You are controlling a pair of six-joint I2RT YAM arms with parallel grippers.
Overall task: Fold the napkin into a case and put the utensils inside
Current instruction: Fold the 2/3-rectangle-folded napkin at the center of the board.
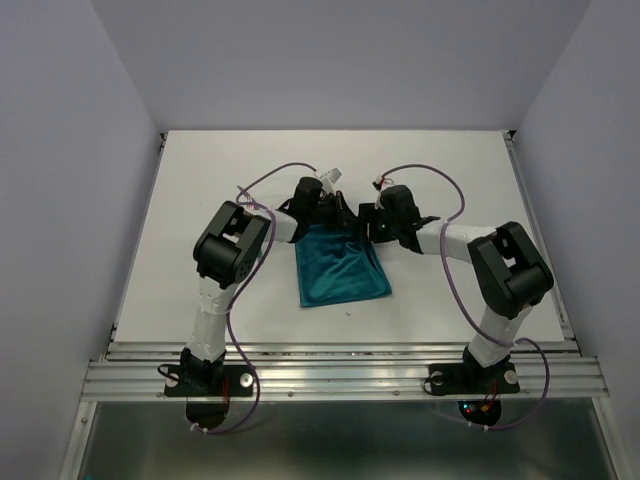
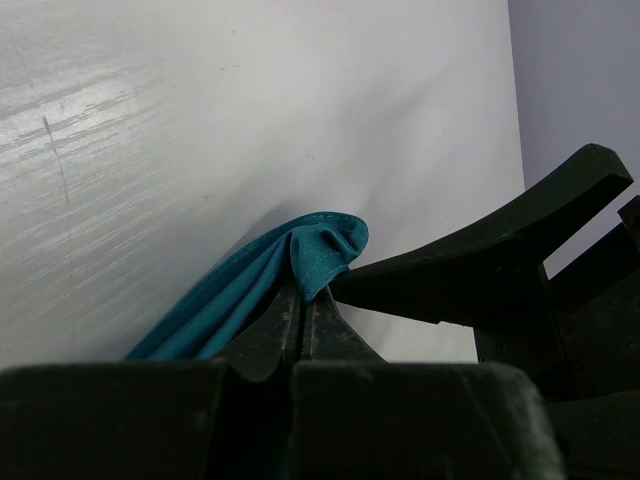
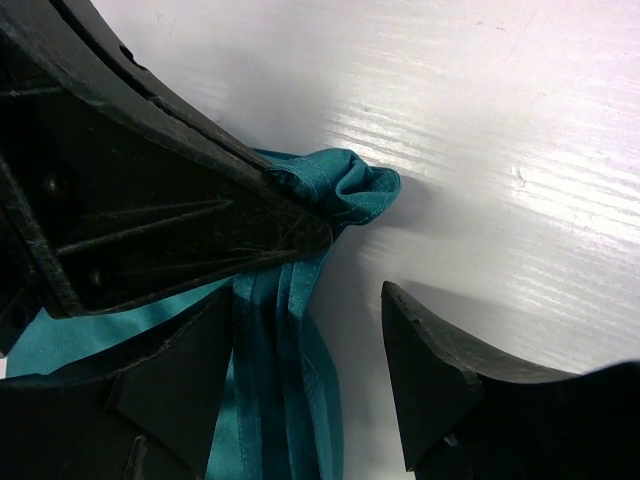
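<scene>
Napkin (image 1: 343, 268) on table (image 1: 200, 180); left gripper (image 2: 305, 300) clenched on its far edge; right gripper (image 3: 308, 300) released alongside

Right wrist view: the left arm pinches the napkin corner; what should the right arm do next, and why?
Probably close the right gripper: it stands open with the gathered folds of the teal-green soft cloth napkin between its fingers, right beside the left gripper, which is shut on the bunched corner. Then both arms would hold that edge for folding.

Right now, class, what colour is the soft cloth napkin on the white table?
The napkin is plain teal-green, clearest in the right wrist view.
</scene>
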